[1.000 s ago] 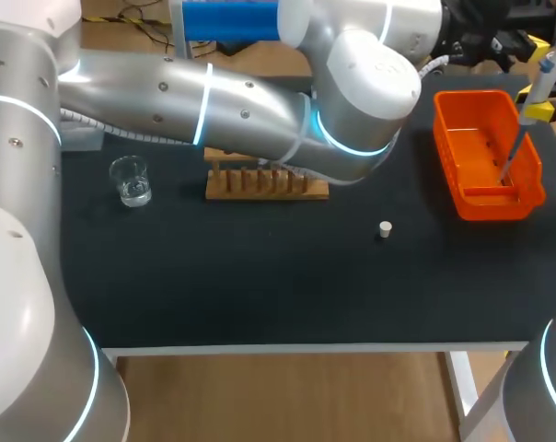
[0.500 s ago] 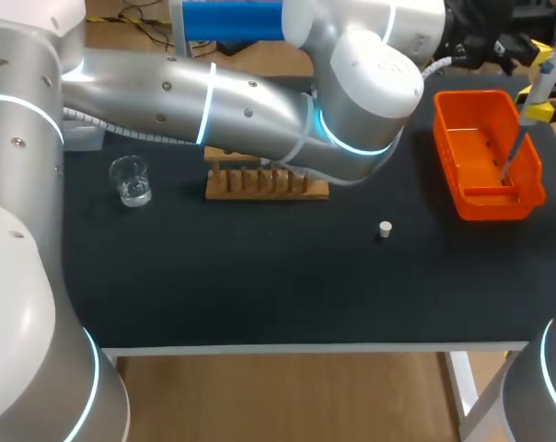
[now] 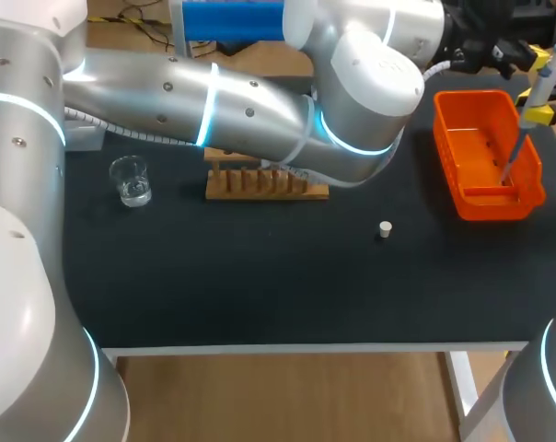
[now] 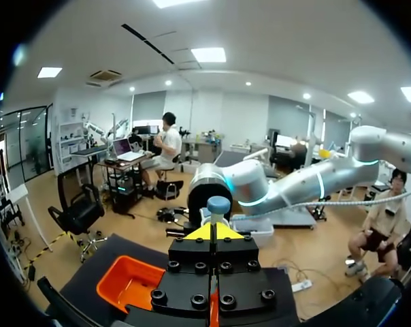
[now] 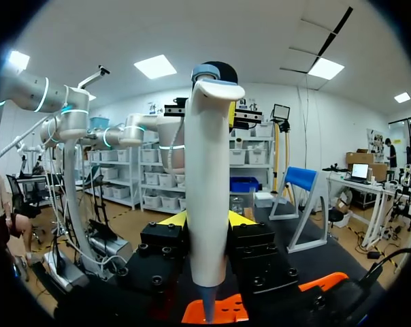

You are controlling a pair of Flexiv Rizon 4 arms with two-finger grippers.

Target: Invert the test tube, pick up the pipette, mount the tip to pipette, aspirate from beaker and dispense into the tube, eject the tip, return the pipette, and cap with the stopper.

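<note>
A black-topped table (image 3: 260, 295) is seen from above. Most of its far half is crossed by the silver left arm (image 3: 241, 110), which comes in from the left and reaches to the far right corner. An orange plastic bin (image 3: 471, 198) is set at the table's right edge. A wooden test tube rack (image 3: 264, 184) is placed near the middle of the far side and is partly hidden under the left arm.

A white pipette (image 3: 536, 87) with a blue plunger cap is held upright over the bin. Its thin lower end is seen within the bin's outline; contact with the bin floor cannot be judged. The pipette's body is pinched from both sides by the right gripper (image 5: 206, 219), with a yellow tip pressed against each flank. The yellow tips of the left gripper (image 4: 218, 231) are pressed together with no gap between them. They are pointed at the top of the pipette, and the blue cap is seen just ahead of them. Whether it is touched cannot be told.

A small glass beaker (image 3: 131, 180) holding clear liquid is placed well to the left of the rack. A small pale stopper (image 3: 385, 228) lies alone on the table, between the rack and the bin.
</note>
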